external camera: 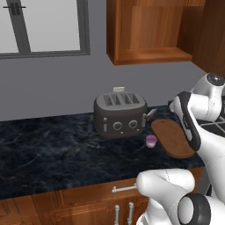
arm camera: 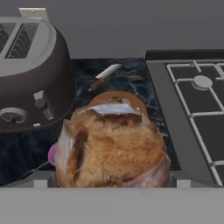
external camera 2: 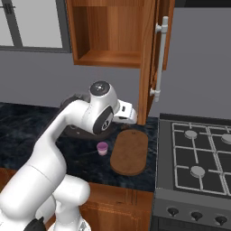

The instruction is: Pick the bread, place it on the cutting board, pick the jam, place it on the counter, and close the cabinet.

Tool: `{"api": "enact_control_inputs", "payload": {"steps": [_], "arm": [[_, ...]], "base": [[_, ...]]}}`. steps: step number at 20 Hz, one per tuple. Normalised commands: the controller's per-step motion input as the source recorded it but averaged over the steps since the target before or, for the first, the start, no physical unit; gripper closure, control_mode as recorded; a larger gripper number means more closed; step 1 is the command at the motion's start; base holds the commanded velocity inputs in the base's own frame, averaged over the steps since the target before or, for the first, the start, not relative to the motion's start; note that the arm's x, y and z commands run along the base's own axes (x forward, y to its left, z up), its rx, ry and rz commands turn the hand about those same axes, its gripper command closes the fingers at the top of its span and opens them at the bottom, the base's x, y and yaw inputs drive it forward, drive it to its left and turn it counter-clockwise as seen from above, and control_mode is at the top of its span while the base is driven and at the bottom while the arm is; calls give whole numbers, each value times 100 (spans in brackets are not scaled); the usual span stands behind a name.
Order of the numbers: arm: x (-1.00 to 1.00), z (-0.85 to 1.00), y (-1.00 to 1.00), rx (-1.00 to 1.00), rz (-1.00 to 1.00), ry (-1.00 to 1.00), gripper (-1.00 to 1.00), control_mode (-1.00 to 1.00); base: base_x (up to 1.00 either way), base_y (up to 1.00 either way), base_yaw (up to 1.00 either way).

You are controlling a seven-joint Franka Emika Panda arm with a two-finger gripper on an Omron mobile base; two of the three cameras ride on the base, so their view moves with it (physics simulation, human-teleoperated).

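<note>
In the hand view the bread (arm camera: 113, 148), a lumpy tan-brown roll, sits close up with my gripper (arm camera: 109, 180) shut on it. It hangs above the near end of the reddish-brown oval cutting board (arm camera: 118, 95) (external camera: 173, 138) (external camera 2: 131, 153). The jam (external camera: 151, 140) (external camera 2: 103, 148) (arm camera: 52, 154), a small purple-pink jar, stands on the dark counter (external camera: 52, 149) just left of the board. The cabinet (external camera: 149, 30) is open, its door (external camera 2: 149, 54) swung out with the grey bar handle (external camera 2: 160, 58) facing the stove.
A dark four-slot toaster (external camera: 121, 114) (arm camera: 30, 78) stands behind the jam. A knife (arm camera: 105, 75) lies on the counter behind the board. A gas stove (external camera 2: 198, 153) (arm camera: 197, 109) borders the counter on the right. Wooden drawers (external camera: 88, 202) run below.
</note>
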Motion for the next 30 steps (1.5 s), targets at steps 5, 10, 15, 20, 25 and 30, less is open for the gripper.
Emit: {"api": "enact_control_inputs", "payload": {"steps": [5,10,15,20,25,30], "arm": [[0,-23,0,0,0,8,100,-100],[0,-21,0,0,0,5,100,-100],[0,-29,0,0,0,5,100,-100],[0,-34,0,0,0,4,100,-100],[2,-31,0,0,0,2,100,-100],[1,-27,0,0,0,5,100,-100]], "base": [[0,0,0],[0,0,0],[0,0,0],[0,0,0],[0,0,0],[0,0,0]]}}
